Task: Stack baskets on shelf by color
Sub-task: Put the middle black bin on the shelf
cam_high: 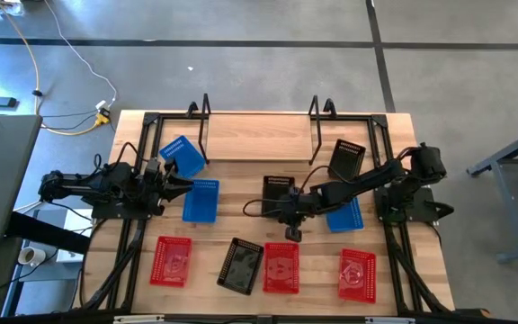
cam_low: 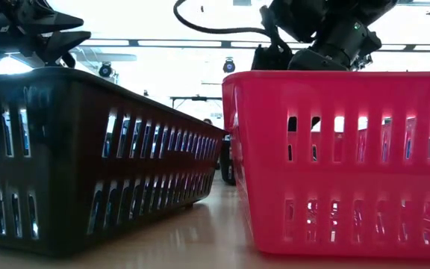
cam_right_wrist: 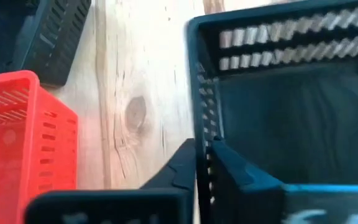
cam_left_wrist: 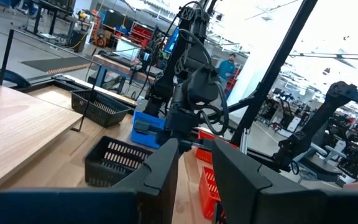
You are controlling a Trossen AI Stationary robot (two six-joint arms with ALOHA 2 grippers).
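The shelf (cam_high: 259, 144) is a light plank between two black wire uprights at the table's far middle. Blue baskets (cam_high: 183, 155) (cam_high: 200, 200) (cam_high: 344, 214), black baskets (cam_high: 346, 160) (cam_high: 241, 266) and red baskets (cam_high: 171, 261) (cam_high: 281, 268) (cam_high: 357, 274) stand on the tabletop. My right gripper (cam_high: 292, 225) reaches in from the right, slanting down, and is shut on the middle black basket (cam_high: 278, 192). My left gripper (cam_high: 180, 184) waits level at the left with a gap between its fingers (cam_left_wrist: 166, 168), holding nothing. My right gripper pinches the black basket's near wall (cam_right_wrist: 199, 134) at its rim. One finger (cam_right_wrist: 241, 177) is inside the basket and the other (cam_right_wrist: 178, 165) outside. The fingers slant down from the table's right. The basket stands upright on the tabletop.
In the low view the near black basket (cam_low: 88, 157) and the middle red basket (cam_low: 342, 157) fill the foreground with a narrow lane of bare wood between them. A blue basket lies under my right arm. A black frame (cam_high: 376, 135) borders the tabletop.
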